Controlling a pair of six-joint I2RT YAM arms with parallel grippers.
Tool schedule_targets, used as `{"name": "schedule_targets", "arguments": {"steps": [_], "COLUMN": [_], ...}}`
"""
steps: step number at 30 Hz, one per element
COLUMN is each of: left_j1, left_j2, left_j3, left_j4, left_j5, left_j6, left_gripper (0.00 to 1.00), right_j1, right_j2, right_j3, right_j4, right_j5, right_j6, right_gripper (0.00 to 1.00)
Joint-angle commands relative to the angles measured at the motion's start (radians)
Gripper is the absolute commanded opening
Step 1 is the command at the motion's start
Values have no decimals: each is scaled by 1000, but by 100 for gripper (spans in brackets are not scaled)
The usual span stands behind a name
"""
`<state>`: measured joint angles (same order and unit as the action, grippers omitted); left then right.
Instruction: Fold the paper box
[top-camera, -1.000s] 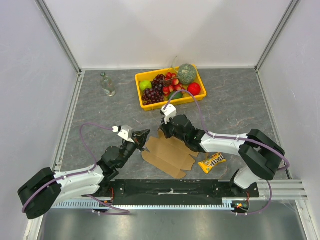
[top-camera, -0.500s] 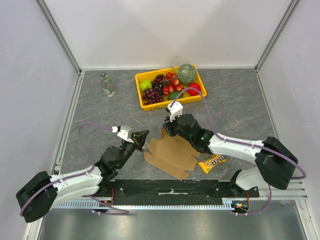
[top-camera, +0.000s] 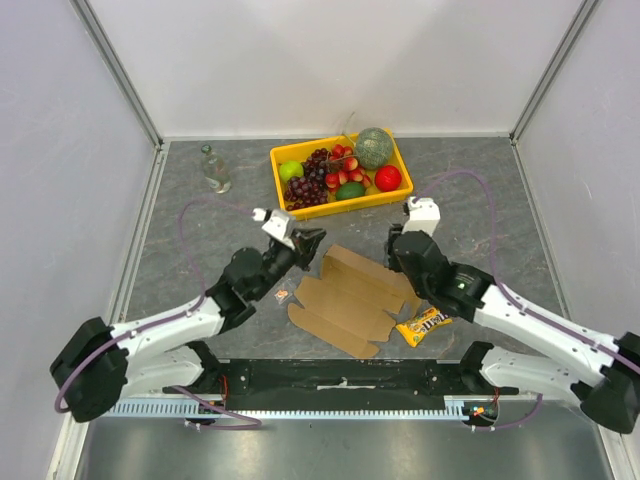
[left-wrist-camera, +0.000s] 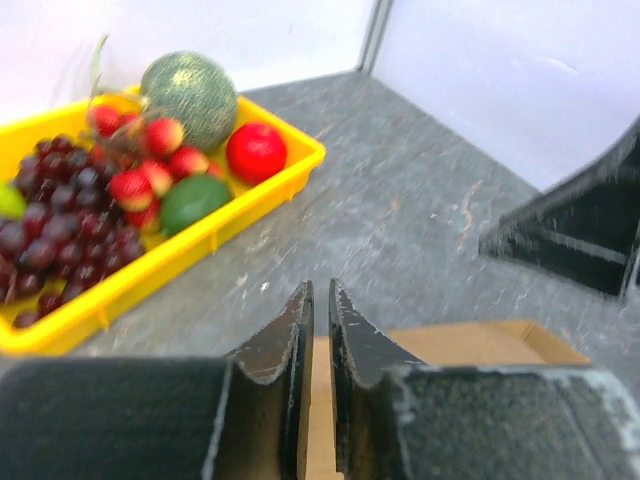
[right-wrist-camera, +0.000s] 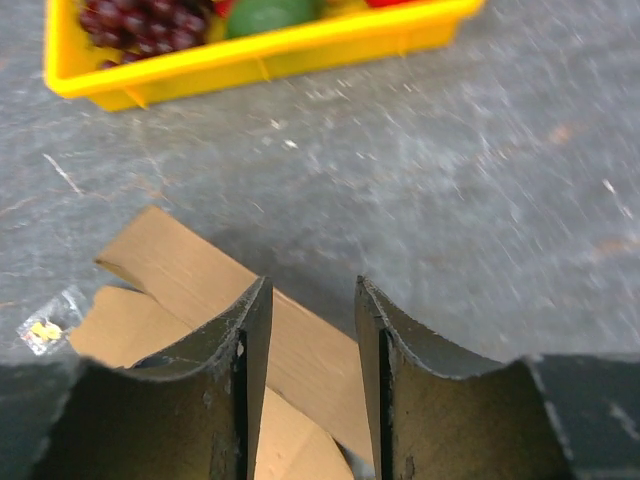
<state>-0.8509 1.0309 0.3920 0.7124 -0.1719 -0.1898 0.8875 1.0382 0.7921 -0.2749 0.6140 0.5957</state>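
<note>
The paper box (top-camera: 350, 300) is a flat brown die-cut cardboard sheet lying on the grey table between the two arms. Nothing holds it. My left gripper (top-camera: 312, 237) hovers over the table just beyond the sheet's far left corner. In the left wrist view its jaws (left-wrist-camera: 320, 292) stand a narrow slit apart with nothing between them, and the cardboard (left-wrist-camera: 480, 342) shows below. My right gripper (top-camera: 398, 245) hangs above the sheet's far right edge. Its jaws (right-wrist-camera: 310, 287) are open and empty, with a cardboard flap (right-wrist-camera: 180, 270) beneath them.
A yellow tray (top-camera: 287, 209) of fruit stands behind the box. A clear bottle (top-camera: 214, 168) stands at the far left. A yellow candy packet (top-camera: 424, 325) lies right of the box, and a small wrapper (top-camera: 282, 294) lies at its left edge. White walls close in the table.
The right gripper has let go of the box's far corner, opened and swung right. The left gripper has risen, moved toward the tray and parted slightly. The sheet now lies free.
</note>
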Motion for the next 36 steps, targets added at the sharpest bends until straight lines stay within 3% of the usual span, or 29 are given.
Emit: {"name": "schedule_targets", "arguments": {"steps": [1, 6, 10, 23, 36], "left_j1": [45, 76, 78, 78, 79], "left_j2": [141, 415, 558, 776, 896], "left_j3": [229, 474, 574, 797, 886], "left_j4": [-128, -267, -284, -477, -582], "left_j5": [230, 487, 632, 738, 752], "left_j6": [55, 89, 96, 171, 188], "left_gripper": [17, 13, 8, 6, 3], "right_j1": [-4, -7, -5, -7, -7], "right_j2": [-101, -184, -201, -158, -173], "right_j3": [6, -17, -40, -146, -223], "right_j4": [-375, -527, -575, -598, -437], "right_j5": [87, 63, 27, 3, -10], "right_j6": [257, 403, 452, 552, 497], "right_gripper": [47, 49, 51, 52, 33]}}
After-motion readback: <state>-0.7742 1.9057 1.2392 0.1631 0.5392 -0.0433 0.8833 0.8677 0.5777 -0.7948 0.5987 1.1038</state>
